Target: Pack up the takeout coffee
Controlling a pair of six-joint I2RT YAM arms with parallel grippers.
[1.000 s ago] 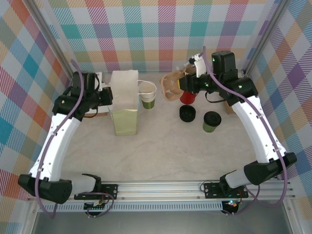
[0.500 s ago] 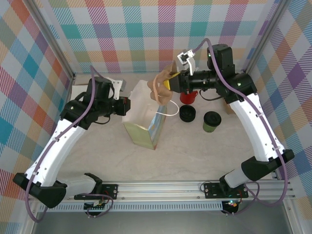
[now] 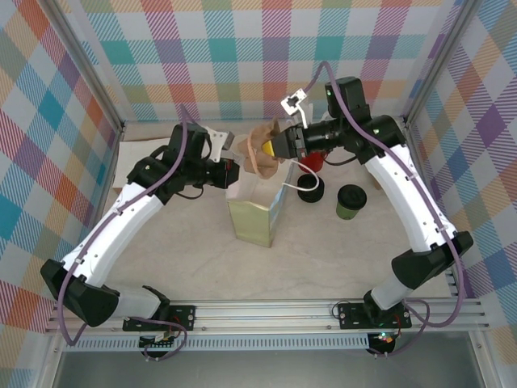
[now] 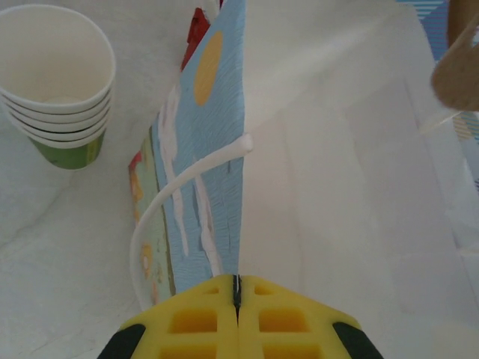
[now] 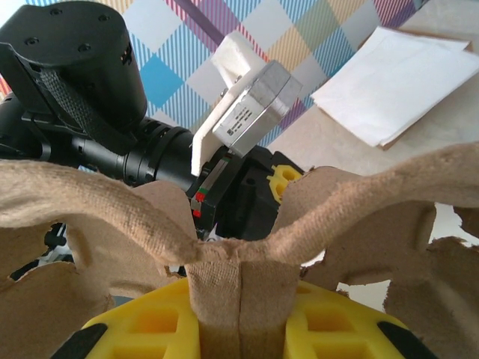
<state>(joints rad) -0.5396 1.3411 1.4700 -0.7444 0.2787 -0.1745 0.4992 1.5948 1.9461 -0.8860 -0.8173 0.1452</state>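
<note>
The takeout coffee (image 3: pixel 351 201), an olive-green cup with a black lid, stands on the table at the right, apart from both grippers. My left gripper (image 3: pixel 233 173) is shut on the rim of a white paper bag (image 3: pixel 258 215) with a blue printed side (image 4: pixel 217 142), which stands upright at mid-table. The yellow fingers (image 4: pixel 194 321) pinch the bag's edge between them. My right gripper (image 3: pixel 273 149) is shut on the centre ridge of a brown pulp cup carrier (image 3: pixel 260 153) (image 5: pixel 239 288), held over the bag's open mouth.
A stack of lidless green cups (image 4: pixel 57 84) stands just beside the bag. A stack of black lids (image 3: pixel 311 189) and a red mug (image 3: pixel 313 162) sit between bag and coffee. White paper sheets (image 5: pixel 393 81) lie at the back left.
The left arm has dragged the bag rightward to mid-table. The right arm has carried the cup carrier leftward, from above the red mug to above the bag's mouth.
</note>
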